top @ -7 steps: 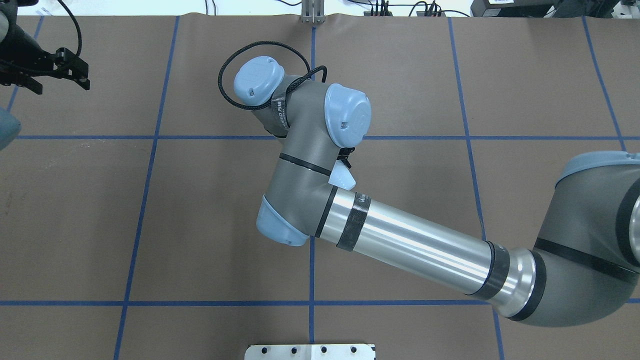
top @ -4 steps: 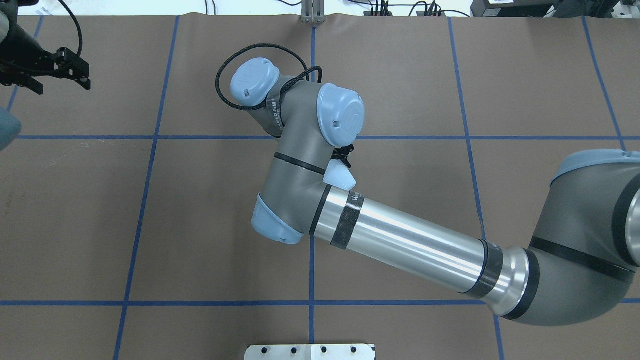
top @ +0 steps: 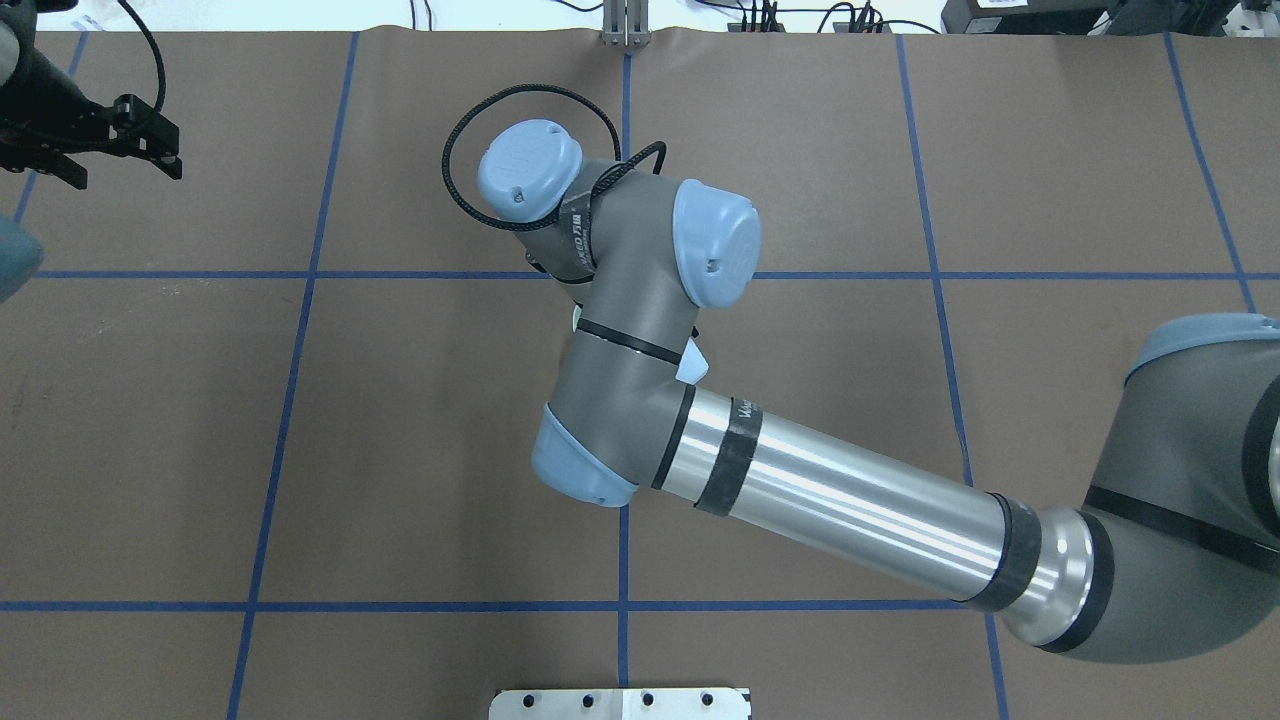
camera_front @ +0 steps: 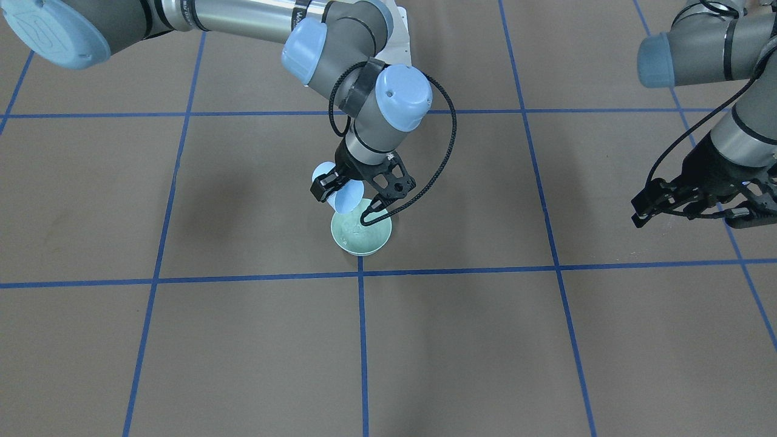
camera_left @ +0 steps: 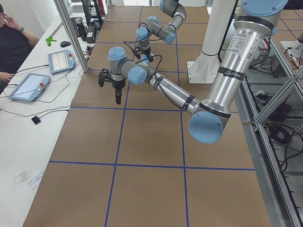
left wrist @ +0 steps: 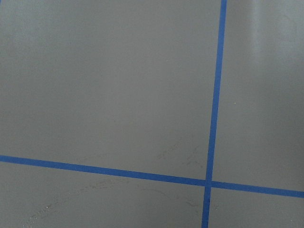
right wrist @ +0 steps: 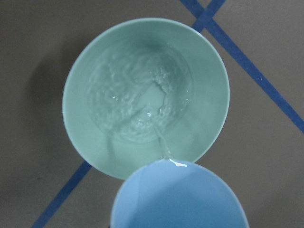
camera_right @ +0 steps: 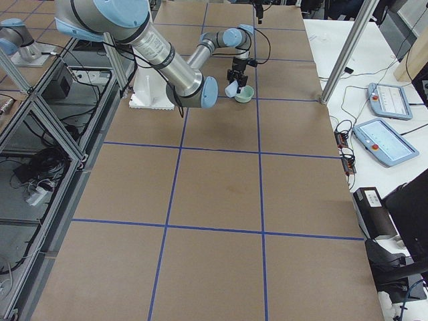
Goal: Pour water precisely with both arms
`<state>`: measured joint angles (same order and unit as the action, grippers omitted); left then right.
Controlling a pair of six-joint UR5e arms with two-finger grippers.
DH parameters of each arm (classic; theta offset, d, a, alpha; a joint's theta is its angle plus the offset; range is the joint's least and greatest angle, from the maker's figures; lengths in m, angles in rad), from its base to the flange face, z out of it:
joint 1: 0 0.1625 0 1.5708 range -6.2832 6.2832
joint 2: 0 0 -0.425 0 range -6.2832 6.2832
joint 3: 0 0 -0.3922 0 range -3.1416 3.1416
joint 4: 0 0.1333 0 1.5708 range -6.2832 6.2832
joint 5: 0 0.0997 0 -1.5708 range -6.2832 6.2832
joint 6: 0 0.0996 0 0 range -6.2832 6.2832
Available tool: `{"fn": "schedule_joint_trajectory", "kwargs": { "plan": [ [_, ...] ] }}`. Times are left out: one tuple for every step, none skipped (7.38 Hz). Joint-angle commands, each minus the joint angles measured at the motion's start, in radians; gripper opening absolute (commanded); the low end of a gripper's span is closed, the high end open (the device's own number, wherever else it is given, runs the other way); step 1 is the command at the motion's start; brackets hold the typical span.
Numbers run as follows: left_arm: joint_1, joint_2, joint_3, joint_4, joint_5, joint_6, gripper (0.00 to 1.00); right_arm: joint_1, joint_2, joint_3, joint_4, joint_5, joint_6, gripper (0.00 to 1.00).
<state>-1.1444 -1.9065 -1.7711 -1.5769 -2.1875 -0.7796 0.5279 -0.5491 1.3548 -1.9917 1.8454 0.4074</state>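
Water (right wrist: 137,95) clear, rippled pool in pale green bowl (right wrist: 78,137), thin glinting stream running off tilted light blue cup (right wrist: 178,199) lip, right gripper (camera_front: 345,203) clamped on cup, left gripper (camera_front: 692,215) spread wide, holding nothing, well apart

Water (right wrist: 137,95) glinting; bowl (right wrist: 209,95) glossy; table cover (camera_front: 243,352) matt paper.

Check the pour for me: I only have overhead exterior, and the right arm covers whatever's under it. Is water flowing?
Observer: Yes. The right wrist view shows a thin stream of water leaving the light blue cup.
Operator: Landing where?
Observer: Inside the pale green bowl, rippling at its bottom; none visibly outside it.
Operator: What holds the cup?
Observer: The right gripper, with the cup tilted over the bowl's rim.
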Motion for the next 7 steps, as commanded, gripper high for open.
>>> {"fn": "schedule_joint_trajectory", "kwargs": {
  "plan": [
    [0.0, 0.001, 0.001, 0.0, 0.0, -0.001, 1.0, 0.001, -0.075, 0.095, 0.117, -0.002, 0.037, 0.0],
    [0.003, 0.001, 0.002, 0.0, 0.002, -0.003, 1.0, 0.009, -0.122, 0.154, 0.189, -0.006, 0.088, 0.0],
    [0.005, 0.001, 0.002, -0.002, 0.002, -0.004, 1.0, 0.018, -0.208, 0.232, 0.305, -0.044, 0.132, 0.0],
    [0.005, 0.0, 0.002, 0.0, 0.002, -0.004, 1.0, 0.042, -0.289, 0.312, 0.427, -0.073, 0.14, 0.0],
    [0.005, 0.0, 0.002, 0.0, 0.002, -0.004, 1.0, 0.082, -0.38, 0.404, 0.539, -0.077, 0.192, 0.0],
    [0.005, 0.0, 0.002, 0.0, 0.002, -0.004, 1.0, 0.107, -0.461, 0.497, 0.591, -0.112, 0.23, 0.0],
    [0.005, 0.0, 0.002, -0.002, 0.002, -0.004, 1.0, 0.118, -0.542, 0.58, 0.635, -0.224, 0.323, 0.0]
  ]
}}
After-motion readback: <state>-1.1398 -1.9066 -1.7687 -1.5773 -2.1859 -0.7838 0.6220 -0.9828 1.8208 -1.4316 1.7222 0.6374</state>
